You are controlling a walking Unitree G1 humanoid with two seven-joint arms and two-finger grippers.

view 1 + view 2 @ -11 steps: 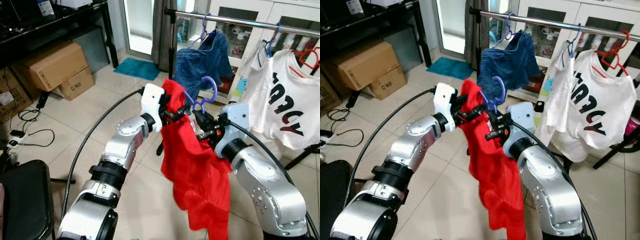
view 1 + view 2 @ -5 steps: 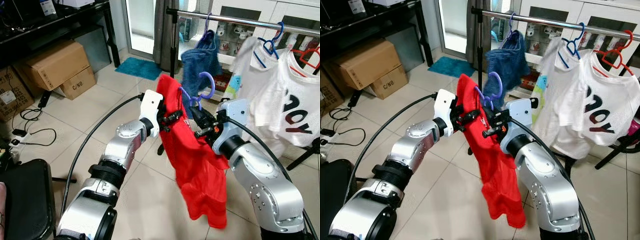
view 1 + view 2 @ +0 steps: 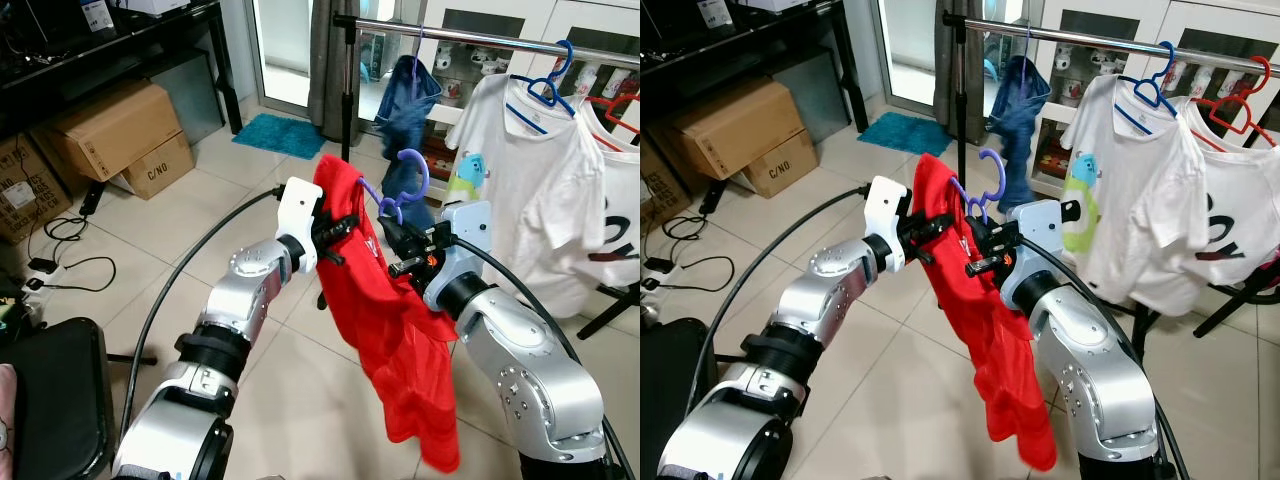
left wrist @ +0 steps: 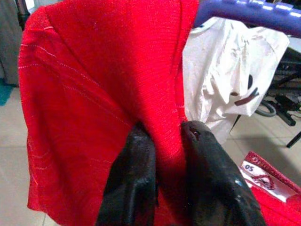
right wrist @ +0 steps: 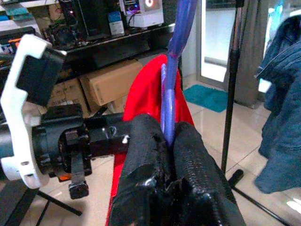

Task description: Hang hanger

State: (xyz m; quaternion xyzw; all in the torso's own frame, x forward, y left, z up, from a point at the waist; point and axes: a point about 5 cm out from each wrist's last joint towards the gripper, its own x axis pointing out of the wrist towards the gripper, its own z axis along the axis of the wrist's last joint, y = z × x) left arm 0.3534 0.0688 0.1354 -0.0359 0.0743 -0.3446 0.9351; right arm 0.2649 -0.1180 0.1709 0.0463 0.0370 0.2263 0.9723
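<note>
Box reads, perhaps, "C/NO"; right hand pinches hanger.

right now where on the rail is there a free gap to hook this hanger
The bare stretch of rail lies between the blue jeans and the white shirt's blue hanger. Past that it is crowded: white shirt, then a red hanger. Right gripper holds the purple hanger; left gripper pinches the red garment.

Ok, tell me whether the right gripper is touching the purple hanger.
Touching: the right wrist view shows the right gripper clamped on the purple hanger.
</note>
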